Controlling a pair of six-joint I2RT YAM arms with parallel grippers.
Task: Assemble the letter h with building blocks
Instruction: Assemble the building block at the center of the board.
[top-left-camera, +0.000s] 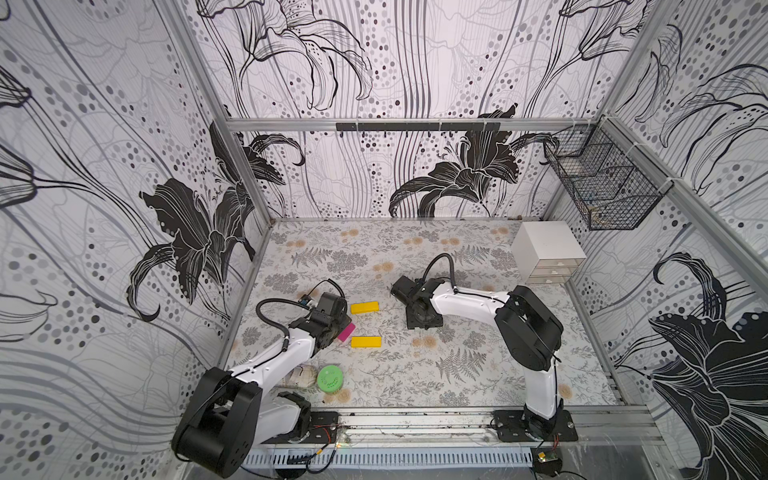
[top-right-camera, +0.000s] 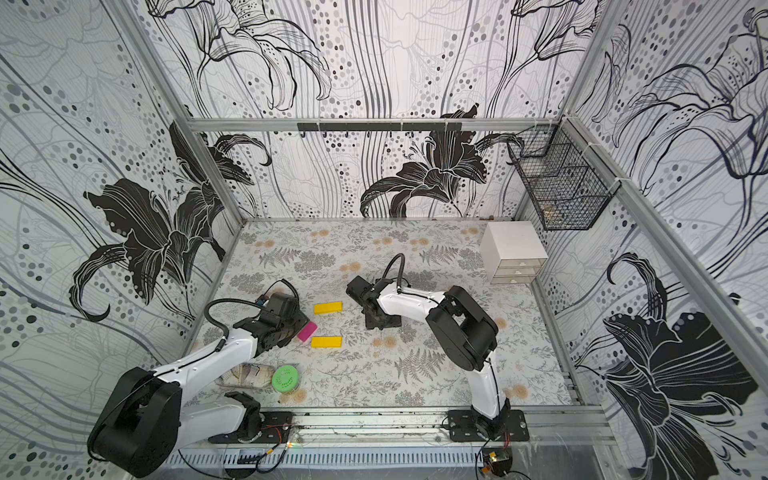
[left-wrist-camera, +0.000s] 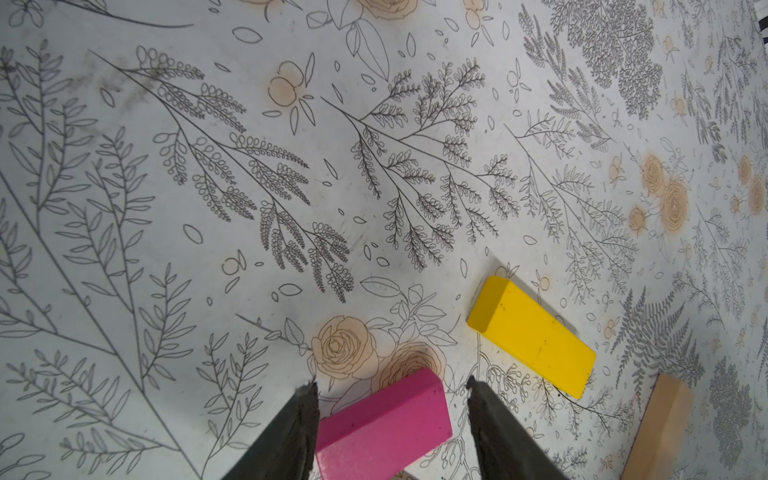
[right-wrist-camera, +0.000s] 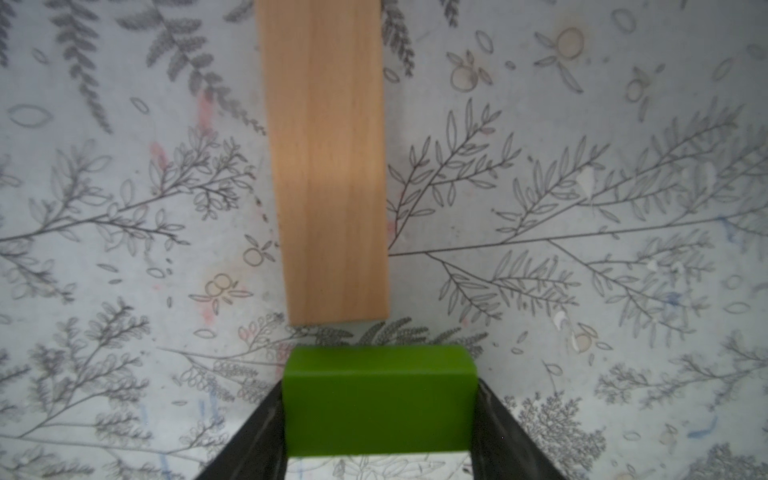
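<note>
Between the right jaws sits the green block (right-wrist-camera: 378, 399), clamped.

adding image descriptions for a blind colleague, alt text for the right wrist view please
The right gripper clamps a short green block. Just beyond it, not touching, a longer tan wood block lies flat on the leaf-printed table.

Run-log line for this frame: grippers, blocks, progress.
left gripper astride pink block, grip unclear | right gripper shut on green block, near end of tan block | yellow blocks loose | h unbuilt
</note>
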